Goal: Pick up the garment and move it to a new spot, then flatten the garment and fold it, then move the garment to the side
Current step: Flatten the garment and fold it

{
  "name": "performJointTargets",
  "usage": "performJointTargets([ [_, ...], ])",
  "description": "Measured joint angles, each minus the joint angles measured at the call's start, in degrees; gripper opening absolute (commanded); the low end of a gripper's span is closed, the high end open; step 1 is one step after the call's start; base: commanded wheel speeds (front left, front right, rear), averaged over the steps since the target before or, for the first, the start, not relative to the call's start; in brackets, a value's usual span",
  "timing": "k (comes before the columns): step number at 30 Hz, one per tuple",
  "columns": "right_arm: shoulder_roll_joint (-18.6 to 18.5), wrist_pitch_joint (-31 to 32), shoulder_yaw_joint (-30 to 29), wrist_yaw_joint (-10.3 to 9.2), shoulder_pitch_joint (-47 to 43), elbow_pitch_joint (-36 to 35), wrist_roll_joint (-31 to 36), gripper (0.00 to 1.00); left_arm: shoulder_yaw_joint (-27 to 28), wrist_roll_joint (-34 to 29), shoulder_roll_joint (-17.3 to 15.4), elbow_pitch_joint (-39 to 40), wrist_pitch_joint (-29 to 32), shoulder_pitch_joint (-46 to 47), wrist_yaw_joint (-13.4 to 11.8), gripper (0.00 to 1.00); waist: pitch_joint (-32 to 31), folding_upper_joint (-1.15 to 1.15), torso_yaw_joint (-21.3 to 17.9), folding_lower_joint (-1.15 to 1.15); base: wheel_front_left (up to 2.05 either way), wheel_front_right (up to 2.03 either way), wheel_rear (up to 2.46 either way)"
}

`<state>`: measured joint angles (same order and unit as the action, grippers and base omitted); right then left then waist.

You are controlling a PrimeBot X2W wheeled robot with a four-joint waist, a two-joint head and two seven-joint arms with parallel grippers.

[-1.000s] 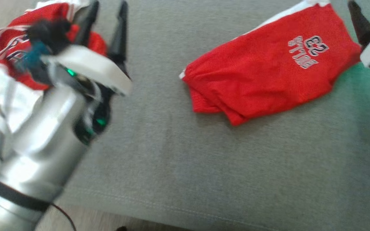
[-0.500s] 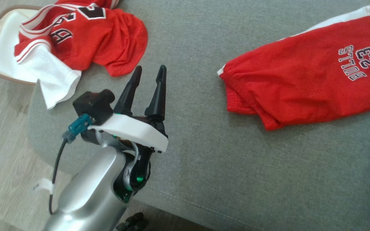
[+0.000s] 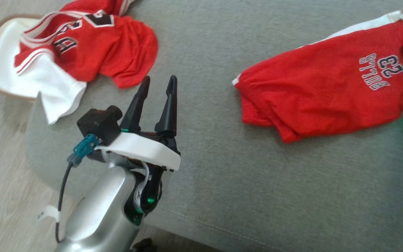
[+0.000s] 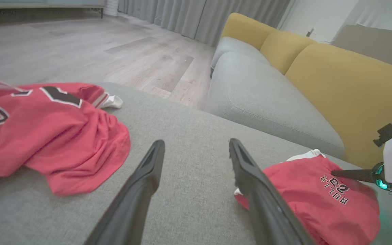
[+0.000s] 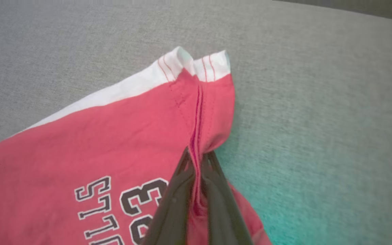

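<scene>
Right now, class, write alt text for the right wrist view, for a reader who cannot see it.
The right gripper, with two long dark fingers, is shut on a pinched ridge of the red fabric shorts, close below their white hem band. The shorts, printed with BULLS 23, lie on a grey woven cushion.

The white-trimmed red fabric shorts (image 3: 313,91) are partly hiding behind the edge-cropped right gripper (image 5: 197,158). The crumpled red jersey (image 3: 96,49) is running off the head view's top.
</scene>
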<state>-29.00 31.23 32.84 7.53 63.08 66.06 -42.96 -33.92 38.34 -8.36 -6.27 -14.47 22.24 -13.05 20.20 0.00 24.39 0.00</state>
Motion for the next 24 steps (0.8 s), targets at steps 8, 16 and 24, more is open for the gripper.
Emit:
performJointTargets([
  [8,2.09,-7.7,-1.32,0.0,-0.79,0.97,-3.02,0.0,3.58,-4.82,-0.77,0.18,-0.02,-3.8,-0.08,1.0,-2.94,0.0,-6.21,0.0,0.0,0.0,0.0],
  [16,-0.22,-11.36,-2.19,0.0,-6.55,2.24,-5.33,0.0,5.26,-7.2,-0.93,1.34,-0.02,-6.91,0.02,1.0,-5.72,0.0,-12.36,0.0,0.0,0.0,0.0],
  [24,-1.18,-16.8,-1.68,0.0,-7.24,0.19,-5.67,0.0,6.28,-10.33,-0.32,1.81,-0.02,-9.38,1.0,1.0,-8.49,0.0,-15.24,0.0,0.0,0.0,0.0],
])
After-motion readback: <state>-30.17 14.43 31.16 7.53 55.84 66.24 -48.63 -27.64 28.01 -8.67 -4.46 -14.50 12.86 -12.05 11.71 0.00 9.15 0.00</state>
